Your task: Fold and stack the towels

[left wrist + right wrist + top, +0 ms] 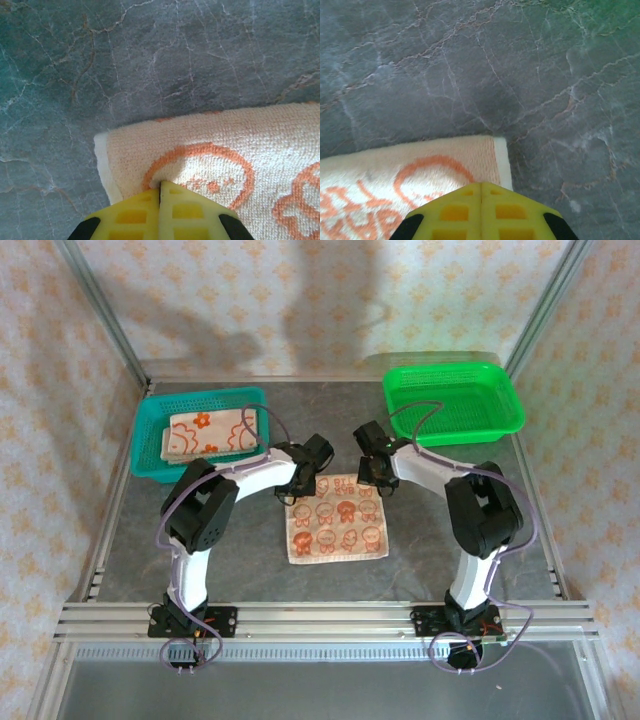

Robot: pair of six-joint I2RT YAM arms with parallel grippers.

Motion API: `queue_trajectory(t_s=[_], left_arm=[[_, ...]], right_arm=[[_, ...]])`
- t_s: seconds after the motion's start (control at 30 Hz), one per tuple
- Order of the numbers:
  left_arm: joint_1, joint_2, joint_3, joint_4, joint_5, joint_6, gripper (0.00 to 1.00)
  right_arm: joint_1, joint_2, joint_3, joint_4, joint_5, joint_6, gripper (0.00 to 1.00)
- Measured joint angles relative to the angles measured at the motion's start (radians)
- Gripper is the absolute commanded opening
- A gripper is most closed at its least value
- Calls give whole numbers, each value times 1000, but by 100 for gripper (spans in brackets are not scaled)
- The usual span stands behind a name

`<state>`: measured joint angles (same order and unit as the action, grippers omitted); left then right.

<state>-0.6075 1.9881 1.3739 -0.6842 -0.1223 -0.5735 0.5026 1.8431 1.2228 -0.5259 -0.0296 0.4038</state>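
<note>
One towel [335, 525] lies flat on the grey table, cream side up with orange cartoon prints. My left gripper [300, 488] is down at its far left corner and my right gripper [372, 480] at its far right corner. In the left wrist view the yellow jaws [161, 184] are shut, with a small pinch of towel [240, 135] raised at their tip. In the right wrist view the jaws [481, 185] are shut over the towel [420, 160] just inside its white corner edge. Another folded towel [205, 435] rests in the teal basket [150, 430].
A green basket [455, 400] stands at the back right with nothing in it. The teal basket is at the back left. Patterned walls and metal frame posts close in the table on three sides. Bare marbled table lies beyond the towel's far edge.
</note>
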Motion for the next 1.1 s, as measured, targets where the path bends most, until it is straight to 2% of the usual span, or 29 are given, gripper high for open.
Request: queue_trajectory(t_s=[0.2, 0.6, 0.8, 1.0, 1.1], left_arm=[[8, 31, 7, 3, -42, 16, 0], [8, 38, 16, 14, -72, 26, 0], [21, 37, 58, 4, -68, 28, 17], [48, 37, 77, 3, -69, 27, 27], [59, 40, 87, 3, -69, 26, 31]], right_arm=[[-16, 65, 8, 23, 0, -20, 0], [-19, 71, 12, 56, -1, -32, 2], [-19, 51, 18, 40, -3, -31, 18], [-21, 47, 71, 27, 4, -39, 27], [-26, 50, 87, 26, 5, -38, 28]])
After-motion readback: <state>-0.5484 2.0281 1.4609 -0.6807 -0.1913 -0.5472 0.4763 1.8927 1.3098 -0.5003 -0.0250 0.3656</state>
